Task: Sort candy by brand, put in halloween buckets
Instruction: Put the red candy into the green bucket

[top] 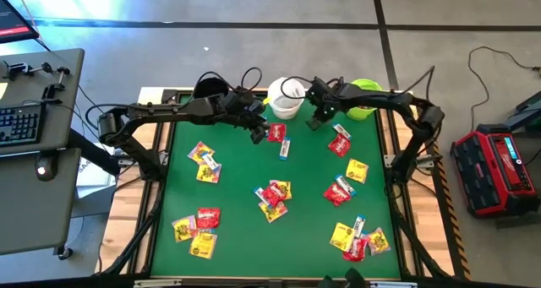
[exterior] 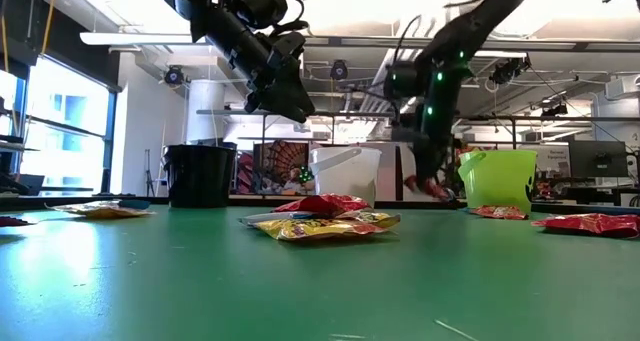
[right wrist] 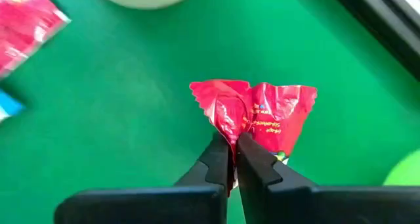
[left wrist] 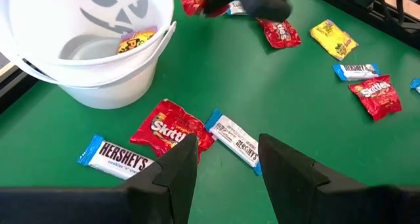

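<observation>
My right gripper (top: pixel 314 122) is shut on a red candy packet (right wrist: pixel 262 112) between the white bucket (top: pixel 286 98) and the lime green bucket (top: pixel 365 97). My left gripper (left wrist: pixel 226 161) hangs open above a red packet (left wrist: pixel 167 127) and two white-and-blue packets (left wrist: pixel 118 159) that lie flat on the green mat in front of the white bucket (left wrist: pixel 92 53). A yellow packet (left wrist: pixel 135 40) lies inside that bucket. The black bucket (top: pixel 209 87) stands at the far left. My right gripper pinches the red packet between its two fingers at a crumpled fold (right wrist: pixel 230 122) near the packet's middle. The fingers come from above, pointing steeply down. The packet (exterior: pixel 428 188) hangs at the fingertips, just clear of the mat.
Several red, yellow and white-and-blue packets (top: pixel 272 195) lie scattered in small clusters over the green mat (top: pixel 241 237). The three buckets stand in a row along the far edge. A desk with a keyboard (top: pixel 21 123) stands left of the table.
</observation>
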You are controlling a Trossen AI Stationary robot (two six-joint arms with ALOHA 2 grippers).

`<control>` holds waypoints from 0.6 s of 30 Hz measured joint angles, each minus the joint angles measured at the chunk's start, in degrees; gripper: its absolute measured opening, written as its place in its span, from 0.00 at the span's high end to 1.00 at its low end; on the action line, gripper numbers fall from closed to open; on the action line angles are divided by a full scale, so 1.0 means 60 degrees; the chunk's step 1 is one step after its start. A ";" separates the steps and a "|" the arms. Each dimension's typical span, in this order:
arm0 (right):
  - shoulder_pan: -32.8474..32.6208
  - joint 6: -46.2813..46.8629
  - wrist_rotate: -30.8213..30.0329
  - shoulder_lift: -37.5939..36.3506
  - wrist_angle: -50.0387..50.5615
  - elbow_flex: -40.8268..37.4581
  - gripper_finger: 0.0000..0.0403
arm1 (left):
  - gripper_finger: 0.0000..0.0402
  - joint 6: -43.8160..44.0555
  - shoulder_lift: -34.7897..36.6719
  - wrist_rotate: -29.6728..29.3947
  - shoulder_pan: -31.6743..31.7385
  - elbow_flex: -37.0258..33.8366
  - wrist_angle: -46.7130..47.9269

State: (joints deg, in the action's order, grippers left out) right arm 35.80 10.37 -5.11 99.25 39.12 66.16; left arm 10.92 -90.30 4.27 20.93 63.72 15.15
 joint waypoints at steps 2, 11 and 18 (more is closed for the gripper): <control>-0.0110 0.0227 0.0005 -0.0319 0.0457 0.0236 1.00 | 0.62 -0.0007 0.0000 -0.0004 -0.0002 0.0000 -0.0001; 0.0148 0.1337 -0.1565 -0.1878 0.3015 0.2231 1.00 | 0.62 -0.0007 0.0000 -0.0005 -0.0002 0.0000 -0.0002; 0.1621 0.1242 -0.2643 -0.1990 0.3689 0.2578 1.00 | 0.62 -0.0007 0.0000 -0.0001 -0.0002 0.0000 0.0002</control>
State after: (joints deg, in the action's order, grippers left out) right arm 45.53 17.82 -20.97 87.31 61.26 81.63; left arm 10.87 -90.30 4.27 20.91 63.72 15.16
